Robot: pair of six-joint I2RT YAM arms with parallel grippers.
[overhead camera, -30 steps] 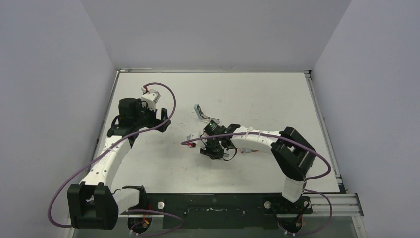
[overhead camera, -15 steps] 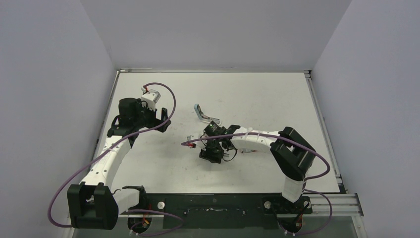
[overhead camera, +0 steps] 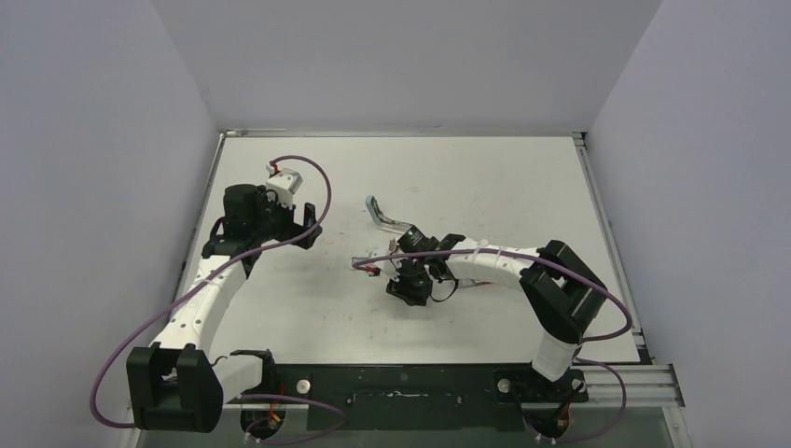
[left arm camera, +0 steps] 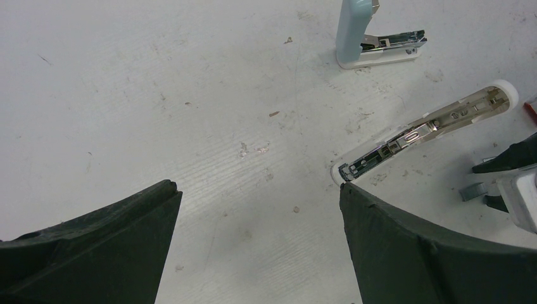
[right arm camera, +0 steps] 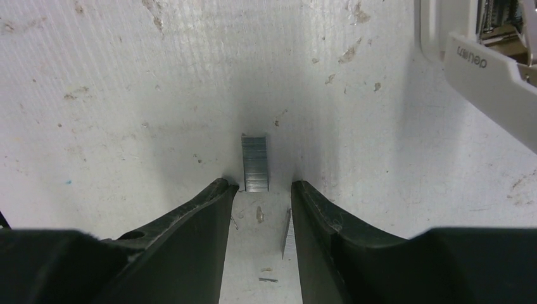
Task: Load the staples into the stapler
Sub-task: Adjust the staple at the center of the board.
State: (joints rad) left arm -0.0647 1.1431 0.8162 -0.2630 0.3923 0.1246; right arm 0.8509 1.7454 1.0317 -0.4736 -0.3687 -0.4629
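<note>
A short strip of silvery staples (right arm camera: 255,163) lies flat on the table just ahead of my right gripper (right arm camera: 263,185), in line with the gap between its fingertips. That gripper is open, low over the table and holds nothing; it also shows in the top view (overhead camera: 409,291). A thinner sliver of staples (right arm camera: 286,234) lies by its right finger. The stapler (overhead camera: 382,217) lies opened: its pale blue lid (left arm camera: 353,28) stands up and its long white magazine arm (left arm camera: 424,130) lies flat, channel exposed. My left gripper (left arm camera: 256,187) is open and empty, left of the stapler.
A white stapler part with a printed label (right arm camera: 494,69) sits to the right of my right gripper. A loose single staple (right arm camera: 268,279) lies between the right fingers. A bit of red (overhead camera: 464,284) shows under the right arm. Walls enclose the table (overhead camera: 522,177).
My right gripper has shifted a little to the right and turned at the wrist. The left arm has not moved.
</note>
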